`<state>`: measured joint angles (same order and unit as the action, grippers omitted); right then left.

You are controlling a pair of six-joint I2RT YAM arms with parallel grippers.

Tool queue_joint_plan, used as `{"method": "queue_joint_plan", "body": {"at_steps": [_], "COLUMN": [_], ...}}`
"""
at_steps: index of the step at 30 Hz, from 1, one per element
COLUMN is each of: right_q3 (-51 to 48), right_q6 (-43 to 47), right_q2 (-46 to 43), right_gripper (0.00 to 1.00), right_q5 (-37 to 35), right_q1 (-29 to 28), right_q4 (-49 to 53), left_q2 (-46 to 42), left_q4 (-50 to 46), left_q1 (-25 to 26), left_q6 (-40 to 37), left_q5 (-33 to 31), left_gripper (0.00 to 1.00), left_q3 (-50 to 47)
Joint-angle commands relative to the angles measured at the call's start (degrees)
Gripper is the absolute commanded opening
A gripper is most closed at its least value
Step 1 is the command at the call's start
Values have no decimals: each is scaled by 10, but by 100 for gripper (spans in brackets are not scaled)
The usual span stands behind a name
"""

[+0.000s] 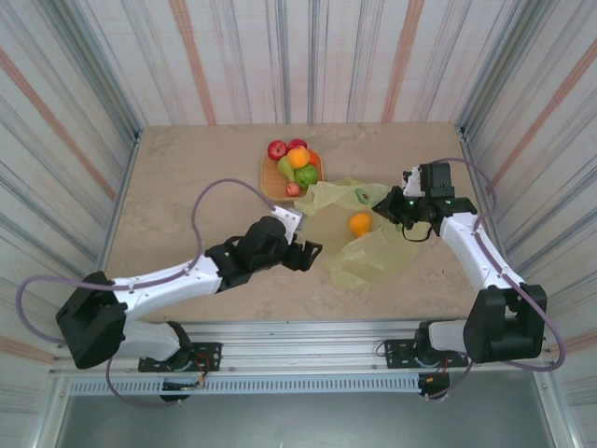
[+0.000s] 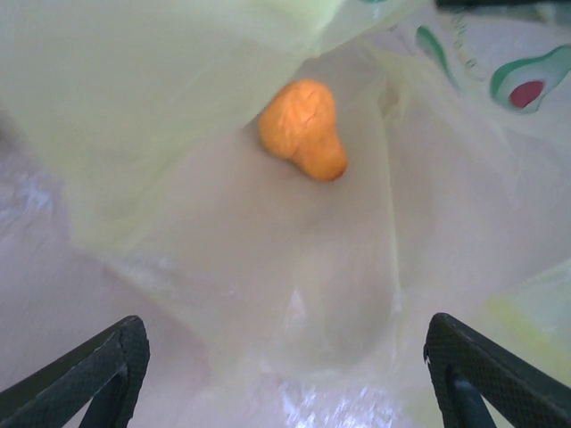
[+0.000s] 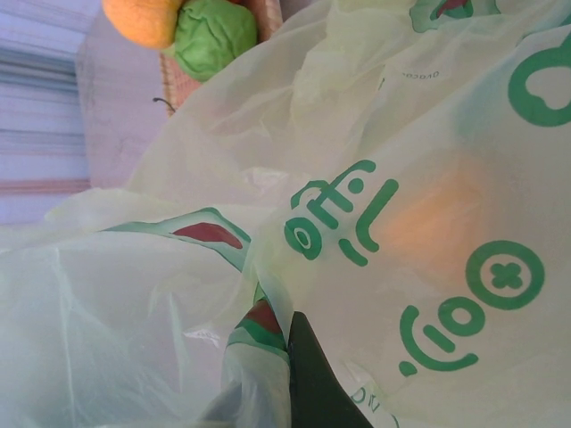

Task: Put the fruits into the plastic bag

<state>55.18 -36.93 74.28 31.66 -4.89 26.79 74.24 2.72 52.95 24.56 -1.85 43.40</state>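
The yellow-green plastic bag (image 1: pixel 378 250) lies crumpled right of centre, with one orange (image 1: pixel 360 223) inside it. My left gripper (image 1: pixel 314 252) is open at the bag's left opening, holding nothing. In the left wrist view that orange (image 2: pixel 303 129) rests on the bag's (image 2: pixel 294 267) inner film, ahead of the wide-apart fingertips (image 2: pixel 111 370). My right gripper (image 1: pixel 396 203) is shut on the bag's far right edge. In the right wrist view a dark finger (image 3: pixel 314 374) pinches a bunched fold of the bag (image 3: pixel 268 267). Red, green and orange fruits (image 1: pixel 297 161) sit heaped behind the bag.
A shallow wicker tray (image 1: pixel 270 179) at the back centre holds the heaped fruits, just left of the bag's far corner. In the right wrist view a green fruit (image 3: pixel 214 31) and an orange one (image 3: pixel 143 18) show beyond the bag. Striped walls enclose the tabletop (image 1: pixel 177 187).
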Motion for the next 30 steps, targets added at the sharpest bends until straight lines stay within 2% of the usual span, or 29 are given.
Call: {"method": "queue_joint_plan", "body": {"at_steps": [1,7,11,14,18,22,26,30], "right_q3": [-3,-13,-18,-14,-14,-10,15,63], "right_q6": [-8,-28,-32,-32,-37,-38,8,100], "right_q2": [6,-1,-4,-4,-9,-13,-16,-26], "right_gripper": [0,0,0,0,0,0,0,0], "right_q5": [-5,4,1,4,2,-1,-35,-108], "right_q1": [1,1,1,2,2,2,3,3], "right_q4": [-12,-30,-37,-36,-41,-39,11,102], "left_q2": [-9,35,105,158,226,266,243,188], "left_q4": [-12,59,131,168,201,238,255,230], "left_q1": [-18,-16,-15,-9,2,1,-1,-14], "left_q6": [46,138,145,152,162,170,165,172], "left_q5": [15,-4,11,12,-9,16,56,132], "left_gripper": [84,84,82,77,63,43,15,3], "left_q3": [-35,-74,-57,-31,6,24,19,30]}}
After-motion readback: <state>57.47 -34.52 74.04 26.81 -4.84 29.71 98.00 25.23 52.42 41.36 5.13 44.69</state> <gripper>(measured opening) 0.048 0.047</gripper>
